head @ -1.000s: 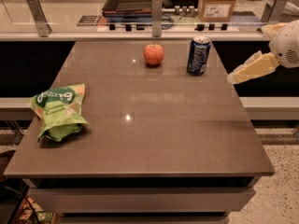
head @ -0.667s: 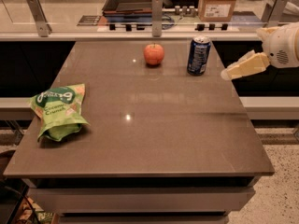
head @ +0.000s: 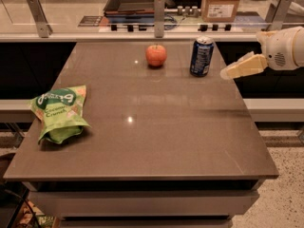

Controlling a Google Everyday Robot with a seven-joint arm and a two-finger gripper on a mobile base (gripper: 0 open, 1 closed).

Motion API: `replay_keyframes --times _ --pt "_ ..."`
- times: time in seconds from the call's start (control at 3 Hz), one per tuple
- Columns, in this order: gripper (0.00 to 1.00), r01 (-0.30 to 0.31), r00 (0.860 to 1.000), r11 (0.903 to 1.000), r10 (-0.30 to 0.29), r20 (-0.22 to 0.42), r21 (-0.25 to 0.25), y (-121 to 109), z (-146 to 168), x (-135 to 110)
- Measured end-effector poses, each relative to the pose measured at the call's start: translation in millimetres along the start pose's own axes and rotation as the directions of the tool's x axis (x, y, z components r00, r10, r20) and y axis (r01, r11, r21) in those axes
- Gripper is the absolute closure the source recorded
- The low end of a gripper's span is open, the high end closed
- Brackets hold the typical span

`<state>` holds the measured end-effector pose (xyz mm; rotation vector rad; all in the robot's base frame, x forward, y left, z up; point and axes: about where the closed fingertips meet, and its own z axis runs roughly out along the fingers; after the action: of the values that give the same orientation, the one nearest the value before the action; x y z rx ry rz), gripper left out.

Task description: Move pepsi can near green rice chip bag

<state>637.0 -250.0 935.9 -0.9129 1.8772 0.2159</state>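
The pepsi can [head: 202, 56] stands upright near the far right of the brown table [head: 152, 141]; it is dark blue with a silver top. The green rice chip bag [head: 59, 112] lies at the table's left edge, bright green with a dark oval logo. My gripper [head: 227, 73] comes in from the right at the table's right edge, just right of the can and apart from it. Its pale fingers [head: 242, 67] point left toward the can and hold nothing.
A red-orange apple [head: 156, 55] sits left of the can at the back of the table. Behind the table runs a counter with a glass panel on metal posts [head: 159, 9], a dark tray [head: 133, 1] and a cardboard box [head: 222, 3].
My gripper has moved left toward the pepsi can. The can, apple and bag have not moved.
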Motion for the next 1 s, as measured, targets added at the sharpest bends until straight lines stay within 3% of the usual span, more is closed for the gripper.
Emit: replay_keyframes --times 0.33,0.67,1.0 --pt "0.0 -0.009 0.999 0.9999 0.009 0.043 0.007 -2 4 -6" --pt "0.0 -0.031 0.987 0.9995 0.029 0.159 0.01 -7 19 -21" --pt "0.0 -0.054 0.958 0.9984 0.056 0.281 -0.012 -11 39 -39"
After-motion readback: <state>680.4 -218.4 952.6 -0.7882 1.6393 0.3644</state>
